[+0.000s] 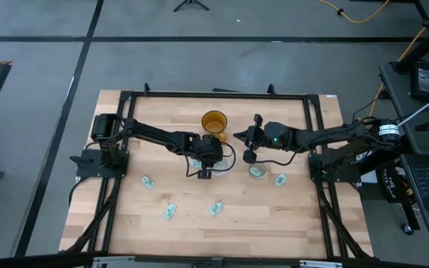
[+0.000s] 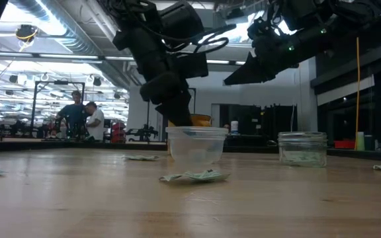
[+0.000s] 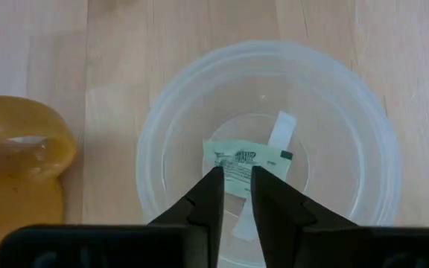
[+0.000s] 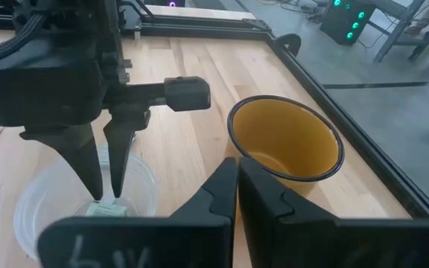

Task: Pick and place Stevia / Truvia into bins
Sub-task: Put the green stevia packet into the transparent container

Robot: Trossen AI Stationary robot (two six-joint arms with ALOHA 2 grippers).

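My left gripper [image 3: 235, 177] points down into the clear plastic cup [image 3: 348, 112], which stands on the table under it [image 1: 228, 161]. Its fingers are a narrow gap apart. A pale green packet [image 3: 246, 158] lies in the cup at the fingertips, over a white packet [image 3: 281, 128]. My right gripper [image 4: 237, 170] is shut and empty, hovering by the amber cup [image 4: 285, 141], to the right of the left gripper [image 4: 109, 195]. The smaller cup [image 1: 256, 170] holds packets [image 2: 302, 157]. Loose packets lie flat on the table [image 1: 147, 182], [image 1: 170, 211], [image 1: 216, 208], [image 1: 280, 179]. My left gripper comes from above, pointing down into the clear cup, with its fingertips [image 3: 216, 176] at the near edge of the green packet [image 3: 233, 173]. I cannot tell whether they touch the packet. The packet sits low in the cup.
The amber handled cup [image 1: 214, 120] stands just beyond the clear cup, toward the far edge. A black frame [image 1: 214, 95] borders the table. Bare wood stretches along the near side [image 1: 259, 231]. People stand far off in the room [image 2: 84, 119].
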